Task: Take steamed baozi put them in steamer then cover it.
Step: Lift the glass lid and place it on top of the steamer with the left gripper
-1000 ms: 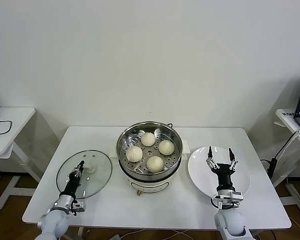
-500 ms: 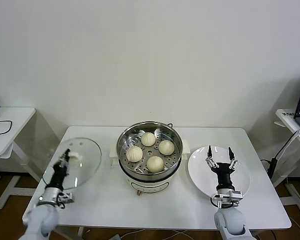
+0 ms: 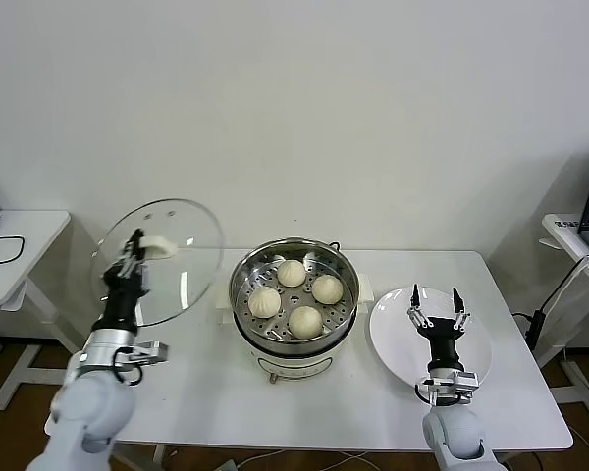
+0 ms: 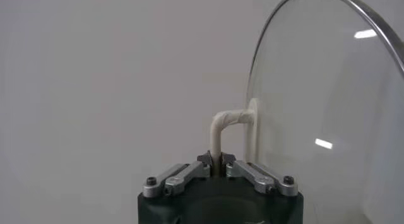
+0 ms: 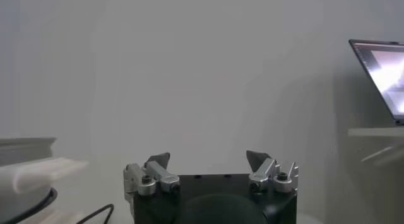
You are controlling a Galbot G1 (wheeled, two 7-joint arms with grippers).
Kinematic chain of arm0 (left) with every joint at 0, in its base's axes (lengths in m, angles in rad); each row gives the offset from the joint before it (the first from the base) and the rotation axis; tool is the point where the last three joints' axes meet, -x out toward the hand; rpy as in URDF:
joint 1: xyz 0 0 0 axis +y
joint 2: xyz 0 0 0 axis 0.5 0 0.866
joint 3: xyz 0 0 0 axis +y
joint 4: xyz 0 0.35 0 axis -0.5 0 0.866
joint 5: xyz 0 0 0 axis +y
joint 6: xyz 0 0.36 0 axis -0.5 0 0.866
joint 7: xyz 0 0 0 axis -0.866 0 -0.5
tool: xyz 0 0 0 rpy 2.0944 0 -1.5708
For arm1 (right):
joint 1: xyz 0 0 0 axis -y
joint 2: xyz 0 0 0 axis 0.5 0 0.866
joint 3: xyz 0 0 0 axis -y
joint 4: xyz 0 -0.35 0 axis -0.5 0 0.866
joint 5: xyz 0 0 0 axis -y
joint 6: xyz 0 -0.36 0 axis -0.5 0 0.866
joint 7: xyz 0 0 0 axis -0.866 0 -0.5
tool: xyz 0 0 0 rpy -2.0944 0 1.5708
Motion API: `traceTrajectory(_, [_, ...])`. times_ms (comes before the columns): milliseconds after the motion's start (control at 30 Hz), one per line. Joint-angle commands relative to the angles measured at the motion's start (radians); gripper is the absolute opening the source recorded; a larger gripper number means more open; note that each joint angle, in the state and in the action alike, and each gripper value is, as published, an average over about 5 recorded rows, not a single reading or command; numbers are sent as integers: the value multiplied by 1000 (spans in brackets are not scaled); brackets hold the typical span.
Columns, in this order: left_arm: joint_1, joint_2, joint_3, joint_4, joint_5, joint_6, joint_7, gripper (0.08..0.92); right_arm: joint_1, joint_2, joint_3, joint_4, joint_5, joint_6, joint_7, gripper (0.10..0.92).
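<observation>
Several cream-white steamed baozi sit on the perforated tray inside the shiny steel steamer at the table's middle. The clear glass cover hangs tilted in the air to the left of the steamer, above the table's left part. My left gripper is shut on the cover's cream-white handle, the glass disc standing on edge beside it. My right gripper points forward over the white plate, open with nothing between its fingers.
A flat white plate lies right of the steamer. A small white side table with a black cable stands at far left. A laptop rests on another table at far right. The white wall is close behind.
My left gripper has lifted the cover off the table's left part and raised it up, tilting it on edge. The right arm has stayed in place.
</observation>
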Motion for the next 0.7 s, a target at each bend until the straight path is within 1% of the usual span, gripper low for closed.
traceTrajectory(33, [-134,-95,493,-190,137,309,189,189,5,10,8,-8,-9,-1,1,823])
traceTrajectory(167, [-193,-144,586,-118,240,389,291,189,7,20,14,-16,-15,-1,2,823])
traceTrajectory(267, [-224,-160,632,-67,308,423,360,189,6,24,19,-22,-19,0,2,823])
traceTrajectory(333, [-244,-168,653,-25,342,439,388,189,6,26,22,-26,-22,1,1,823])
traceTrajectory(533, [-290,-198,672,100,428,436,409,189,11,30,28,-31,-25,0,1,823])
traceTrajectory(700, [-302,-214,672,146,472,425,414,189,16,34,30,-35,-28,-1,1,823])
